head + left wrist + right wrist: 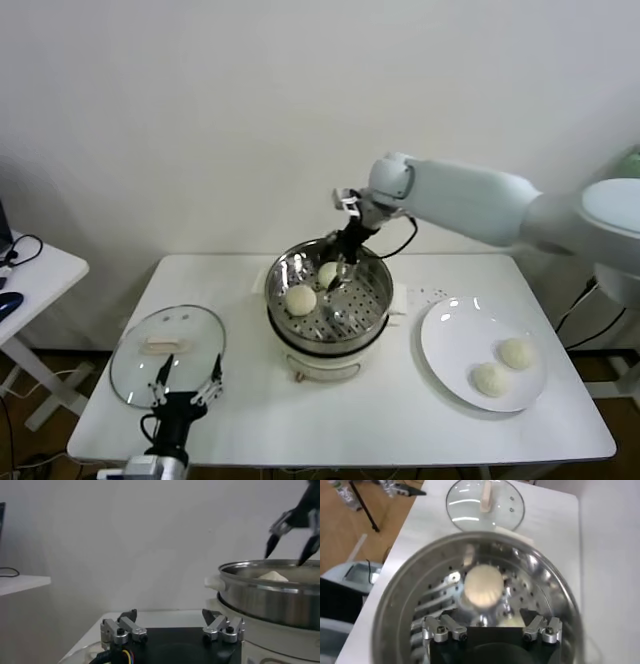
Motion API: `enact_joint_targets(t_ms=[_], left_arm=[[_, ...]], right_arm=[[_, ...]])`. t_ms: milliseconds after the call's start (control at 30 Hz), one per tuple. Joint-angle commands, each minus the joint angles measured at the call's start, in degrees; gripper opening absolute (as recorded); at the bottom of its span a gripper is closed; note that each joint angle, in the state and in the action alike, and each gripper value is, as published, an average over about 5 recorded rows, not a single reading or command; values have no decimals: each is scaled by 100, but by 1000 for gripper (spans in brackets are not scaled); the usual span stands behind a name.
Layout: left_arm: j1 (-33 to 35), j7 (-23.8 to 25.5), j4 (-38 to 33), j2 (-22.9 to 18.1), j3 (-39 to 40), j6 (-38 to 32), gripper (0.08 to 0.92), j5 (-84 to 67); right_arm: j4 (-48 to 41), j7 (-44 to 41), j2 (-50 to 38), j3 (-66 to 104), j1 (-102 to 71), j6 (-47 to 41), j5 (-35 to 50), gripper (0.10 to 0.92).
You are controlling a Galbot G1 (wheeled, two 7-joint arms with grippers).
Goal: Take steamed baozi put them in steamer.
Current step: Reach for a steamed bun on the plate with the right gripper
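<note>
Left hand (187, 392), fingers spread, idles nearest at the counter's (300, 420) front edge; right hand (343, 268), spread, empty, hovers over the steamer (328, 296) holding two baozi (301, 298); remaining baozi (491, 379) lie on the plate (450, 340) to its right.

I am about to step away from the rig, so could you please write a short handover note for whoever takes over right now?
Right gripper: open, empty, above the round shiny stainless-steel steamer at its back.
Left gripper: open, idle, low at the table's front edge, by the round glass lid.
Done: two cream-white round baozi sit on the steamer's perforated tray, one front-left, one behind it.
Left: two baozi wait on the flat white round plate to the steamer's right.
</note>
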Motion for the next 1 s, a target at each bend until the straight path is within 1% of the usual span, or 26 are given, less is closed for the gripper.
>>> enact_joint_targets(t_ms=[33, 133, 267, 500, 600, 767, 1000], left_arm=[[-58, -115, 1, 41, 12, 32, 823, 43], [-85, -130, -12, 85, 10, 93, 823, 51], [-142, -121, 43, 157, -28, 101, 823, 55], [-165, -124, 60, 170, -85, 121, 823, 57], [-141, -117, 57, 161, -84, 146, 823, 70], [-92, -87, 57, 117, -74, 175, 823, 104], [-12, -79, 61, 59, -87, 139, 823, 215]], right_arm=[[1004, -425, -1568, -166, 895, 182, -698, 823], [1270, -550, -2237, -169, 900, 299, -1196, 823], [1537, -610, -3018, -94, 706, 384, -1626, 823], [1808, -637, -3957, 490, -421, 545, -2584, 823], [1749, -628, -4126, 817, -1014, 664, -2983, 823], [1545, -593, -4144, 1294, -1782, 861, -3564, 823], [1391, -528, -4044, 1771, -2625, 924, -3868, 823]])
